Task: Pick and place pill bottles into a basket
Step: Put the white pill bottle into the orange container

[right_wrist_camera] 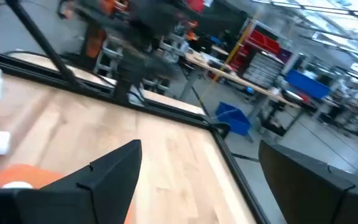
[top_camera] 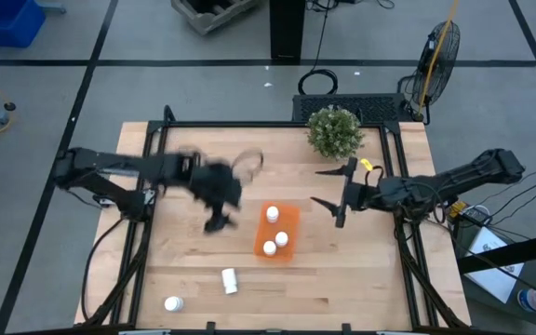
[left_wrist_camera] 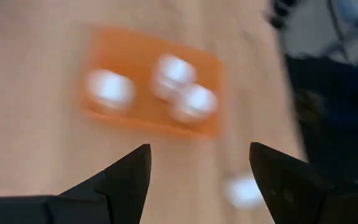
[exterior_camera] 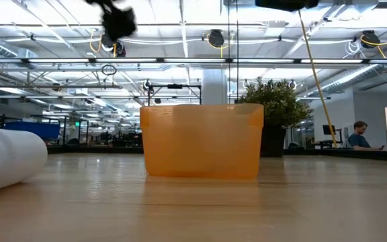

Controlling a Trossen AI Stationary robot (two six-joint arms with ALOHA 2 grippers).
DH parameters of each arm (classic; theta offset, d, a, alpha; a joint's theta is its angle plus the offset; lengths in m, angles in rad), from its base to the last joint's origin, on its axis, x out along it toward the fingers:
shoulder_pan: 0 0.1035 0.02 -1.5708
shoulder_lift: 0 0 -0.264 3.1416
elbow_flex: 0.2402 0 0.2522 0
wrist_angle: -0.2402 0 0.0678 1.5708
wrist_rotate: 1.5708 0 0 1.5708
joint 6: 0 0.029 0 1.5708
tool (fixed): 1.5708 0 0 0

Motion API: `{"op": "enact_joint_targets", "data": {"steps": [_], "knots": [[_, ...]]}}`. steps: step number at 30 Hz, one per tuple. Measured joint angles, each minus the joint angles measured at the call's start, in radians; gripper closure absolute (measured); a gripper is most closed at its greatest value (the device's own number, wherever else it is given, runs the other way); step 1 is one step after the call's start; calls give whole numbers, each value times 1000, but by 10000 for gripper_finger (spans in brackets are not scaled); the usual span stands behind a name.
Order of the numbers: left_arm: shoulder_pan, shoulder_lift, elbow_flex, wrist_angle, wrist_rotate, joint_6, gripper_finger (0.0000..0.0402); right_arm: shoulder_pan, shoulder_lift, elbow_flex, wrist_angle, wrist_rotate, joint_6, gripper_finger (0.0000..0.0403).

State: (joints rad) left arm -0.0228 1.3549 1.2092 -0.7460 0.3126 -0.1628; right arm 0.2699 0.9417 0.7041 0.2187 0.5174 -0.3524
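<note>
Bottles first: three pill bottles (top_camera: 273, 214) stand in the orange basket (top_camera: 291, 216), and two wait outside it. One lies on its side (top_camera: 230, 280) and one stands near the table's front edge (top_camera: 173, 303).

Your left gripper (top_camera: 216, 221) hangs above the table with its fingers apart and nothing between them. The basket sits just beside it, toward the other arm. The lying bottle is near, on the front-edge side of this gripper, with its long side pointing roughly from front to back of the table. You would have to set the fingers across that long side to catch it.

Your right gripper (top_camera: 335, 198) is open and empty too, on the far side of the basket (well apart from both loose bottles). So the left arm looks like the nearer one for the next pick.

The high view and the right wrist view each show both loose bottles at once. The left wrist view shows the gap between the fingers (left_wrist_camera: 126, 180), and the low view shows the basket's wall from the side, hiding the bottles inside.
</note>
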Motion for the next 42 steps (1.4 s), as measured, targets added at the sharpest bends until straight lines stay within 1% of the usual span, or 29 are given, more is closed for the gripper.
{"op": "enact_joint_targets", "data": {"steps": [3, 7, 8, 10, 12, 13, 15, 18, 21, 24, 25, 27, 29, 32, 33, 35, 39, 40, 42], "knots": [[-194, 11, 10, -63, -54, -158, 124, 0, -26, -32, 0, 9, -1, 90], [-396, 70, 67, -51, -128, -397, 124, 0, -40, -89, 48, 9, 0, 90], [-435, 95, 92, -61, -158, -439, 124, 0, -41, -105, 77, 9, 1, 90], [-501, 159, 163, -53, -206, -457, 129, 0, -45, -140, 132, 8, 0, 90], [-551, 229, 243, -77, -239, -417, 138, 0, -43, -163, 190, 7, 0, 90], [-565, 271, 287, -92, -239, -391, 143, 0, -46, -174, 208, 7, 0, 90], [-578, 359, 375, -140, -219, -354, 154, 0, -47, -182, 232, 7, 7, 90], [-572, 481, 488, -304, -157, -307, 170, 0, -47, -182, 241, 7, 28, 90], [-571, 575, 549, -486, -102, -234, 181, 0, -44, -182, 242, 7, 50, 90], [-570, 634, 564, -628, -79, -134, 188, 0, -44, -182, 242, 7, 52, 90], [-571, 644, 564, -662, -94, -97, 189, 0, -44, -182, 242, 7, 52, 90], [-576, 655, 564, -694, -164, -20, 189, 0, -44, -182, 242, 7, 52, 90], [-583, 658, 564, -682, -257, 69, 187, 0, -44, -182, 242, 7, 50, 90], [-589, 658, 564, -632, -426, 220, 186, 0, -44, -182, 242, 7, 45, 90], [-590, 658, 565, -612, -462, 268, 186, 0, -44, -182, 242, 7, 45, 90], [-589, 658, 565, -575, -492, 370, 186, 0, -44, -182, 243, 7, 56, 90], [-581, 656, 543, -551, -497, 572, 186, 0, -44, -182, 242, 7, 101, 90], [-575, 656, 532, -560, -497, 610, 185, 0, -44, -182, 242, 7, 109, 90], [-563, 657, 508, -569, -498, 635, 185, 0, -44, -182, 242, 7, 124, 90]]}}
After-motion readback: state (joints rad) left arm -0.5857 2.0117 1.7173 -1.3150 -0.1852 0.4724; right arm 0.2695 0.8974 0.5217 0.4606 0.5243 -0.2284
